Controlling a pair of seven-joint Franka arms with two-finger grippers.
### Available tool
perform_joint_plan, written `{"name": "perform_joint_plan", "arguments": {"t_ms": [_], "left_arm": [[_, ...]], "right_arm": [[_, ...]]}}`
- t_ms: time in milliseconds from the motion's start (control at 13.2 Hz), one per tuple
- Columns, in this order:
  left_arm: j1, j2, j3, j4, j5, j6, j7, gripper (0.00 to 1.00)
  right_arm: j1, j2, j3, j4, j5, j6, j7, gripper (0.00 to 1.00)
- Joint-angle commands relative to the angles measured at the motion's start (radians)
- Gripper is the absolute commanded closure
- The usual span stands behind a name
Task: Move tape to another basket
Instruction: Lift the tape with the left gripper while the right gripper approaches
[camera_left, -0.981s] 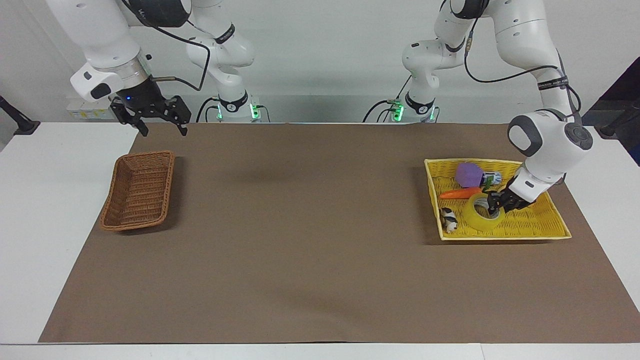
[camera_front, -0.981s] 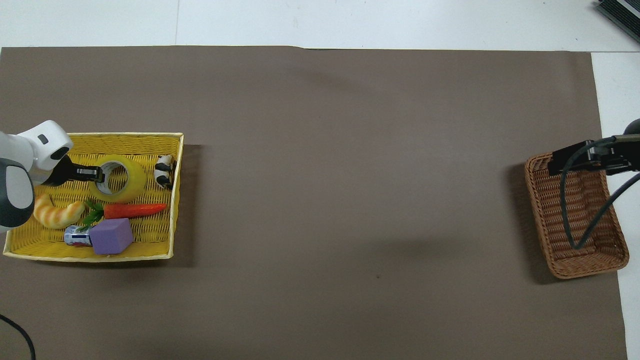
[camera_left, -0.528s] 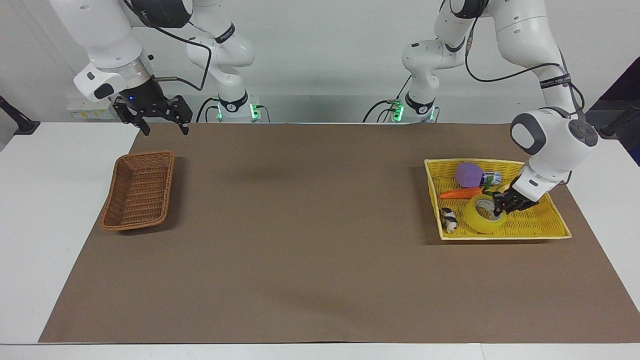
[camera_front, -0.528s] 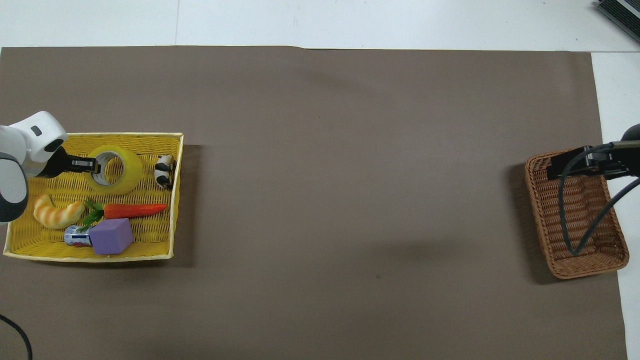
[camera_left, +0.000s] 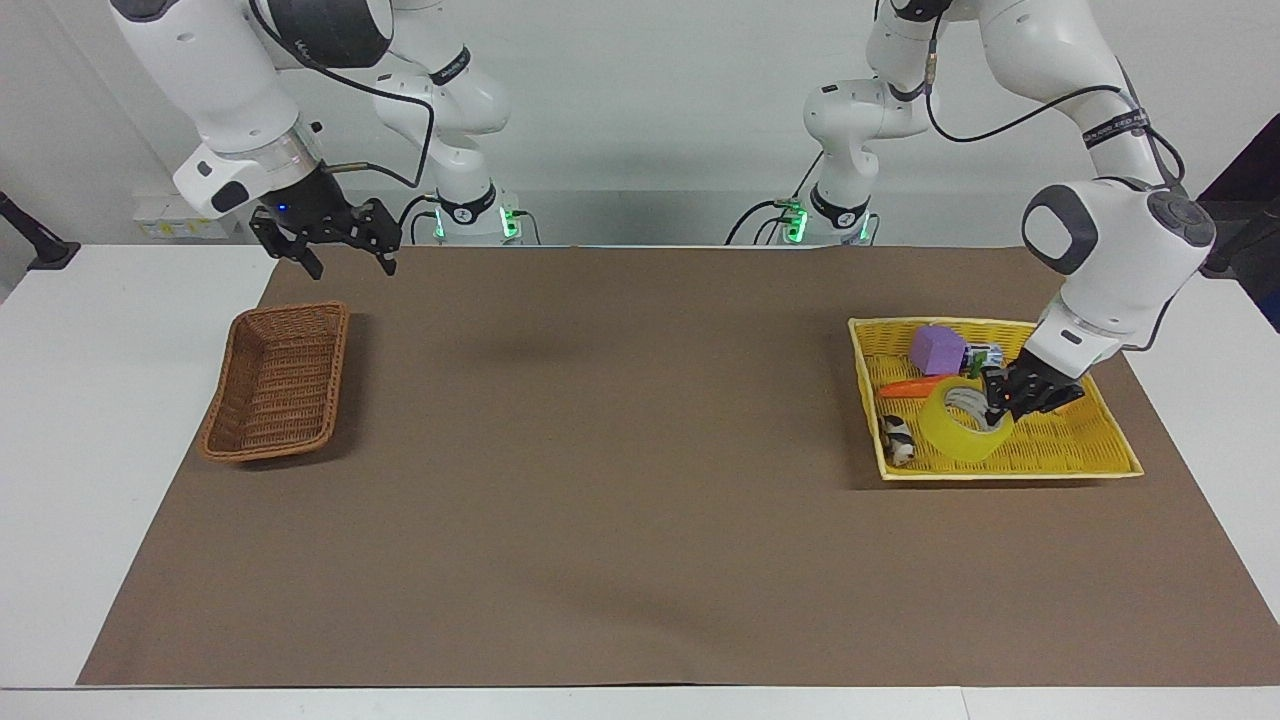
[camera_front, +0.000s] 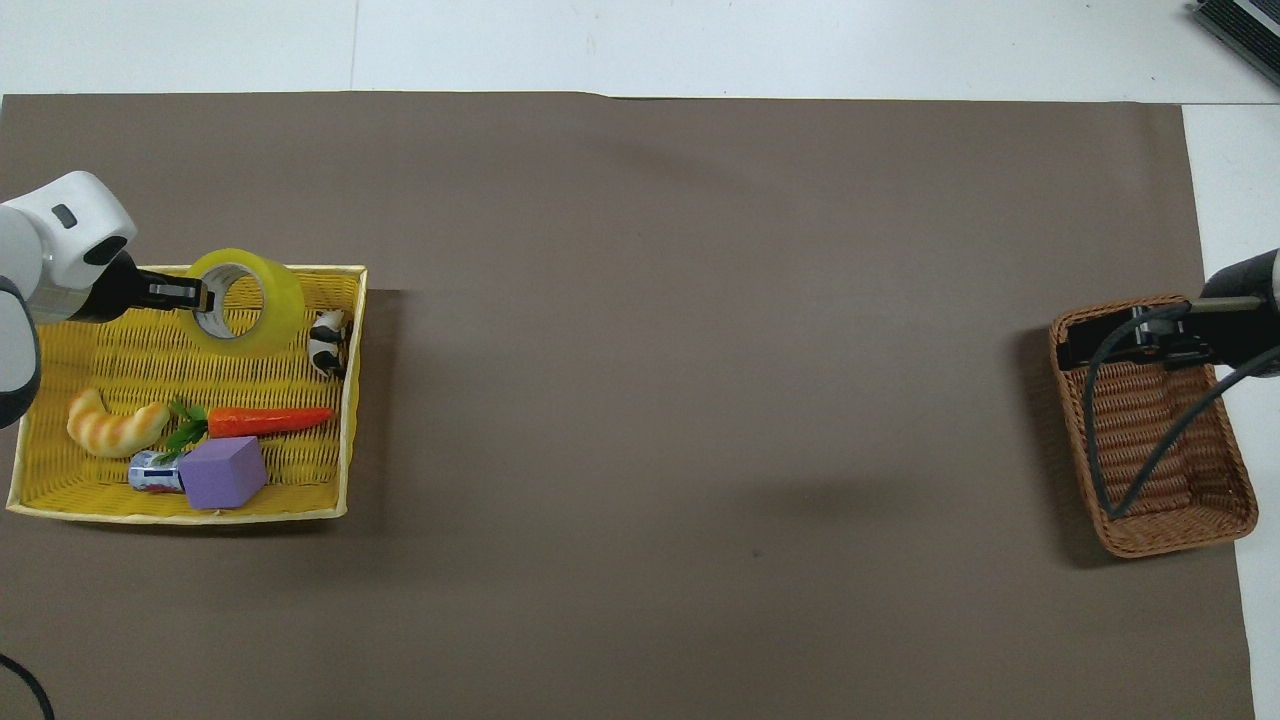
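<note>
No text, label, brand or number can be read anywhere; the dark bands on the arms (camera_left: 1110, 128) carry pale lettering too small to make out; the small can (camera_front: 152, 472) in the yellow basket has a printed wrapper, its markings illegible.

A yellow tape roll (camera_front: 245, 301) with white core. Bright yellow woven basket (camera_front: 100, 497); brown wicker basket (camera_left: 275, 382). Brown table mat (camera_front: 680, 350).
</note>
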Motion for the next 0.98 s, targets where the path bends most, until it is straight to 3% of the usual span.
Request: {"name": "perform_joint_plan", "arguments": {"t_ms": [0,302,679,906], "left_arm": [[-0.095,-0.032,0.012,-0.008,-0.011,-0.017,-0.146,1.0],[-0.224,-0.029,0.012,-0.008,-0.069,0.022,-0.353,1.0],[-0.373,-0.011,0.012,-0.014,-0.11,0.12,-0.556,1.0],[-0.433,-0.011,0.012,-0.015,-0.147,0.139,-0.619,1.0]], "right_arm": [[0.002,-0.031,0.002,-0.102,0.082,0.075,-0.015,0.0],[0.003,-0.019,0.009,-0.179,0.223,0.152,0.003,0.0],[0.026,-0.019,0.012,-0.25,0.453,0.215,-0.135,0.0],[0.124,-0.017,0.013,-0.331,0.567,0.391,-0.123,0.0]]}}
